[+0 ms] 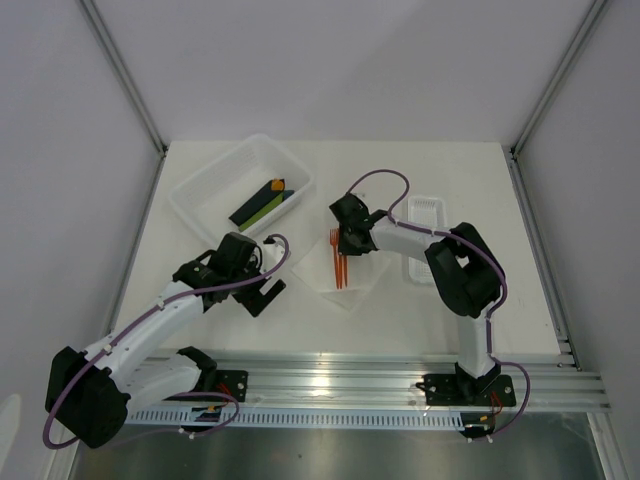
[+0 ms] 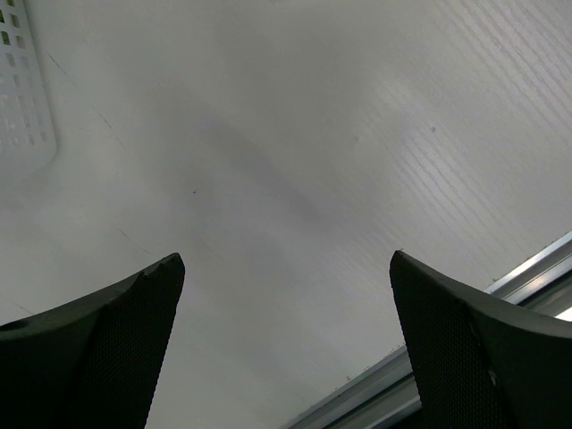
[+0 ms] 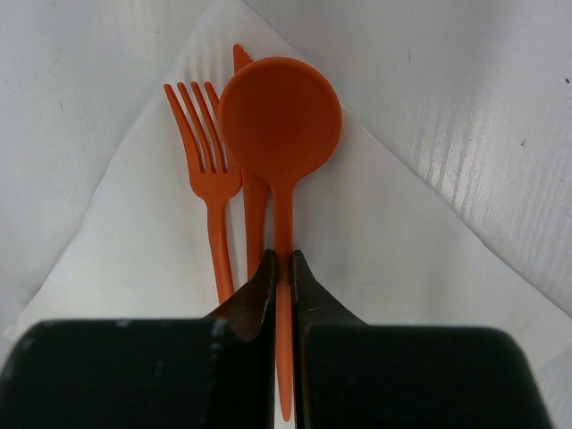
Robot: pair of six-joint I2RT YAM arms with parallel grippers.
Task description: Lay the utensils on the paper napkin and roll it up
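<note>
I am holding the spoon [image 3: 279, 125] in the right tool [image 3: 281, 264], whose jaws are pinched nearly shut on the thin handle, partway along it. Gripping there, I judge, is leaving the bowl free so I can line it up with the others. The spoon's long axis is running near to far, bowl pointing far and handle tip pointing near, toward the arm bases. I cannot tell whether it is touching the paper or hanging just above it.

Just left of it the fork [image 3: 207, 161] is lying flat with its tines pointing far, almost parallel to the spoon. A third orange piece [image 3: 255, 214], maybe a knife, is lying between them, its tip partly hidden under the bowl.

All of this is sitting over the napkin [image 3: 402, 241], which is lying as a diamond at the middle of the desk [image 1: 400, 320], one corner pointing far. The pieces are running along that diagonal, which I think is setting up a roll from a side corner.

The left tool [image 2: 286, 268] is hanging wide open and empty over bare desk, left of the napkin and clear of it. The bin [image 1: 200, 200] is sitting far left and the tray [image 1: 425, 205] far right.
</note>
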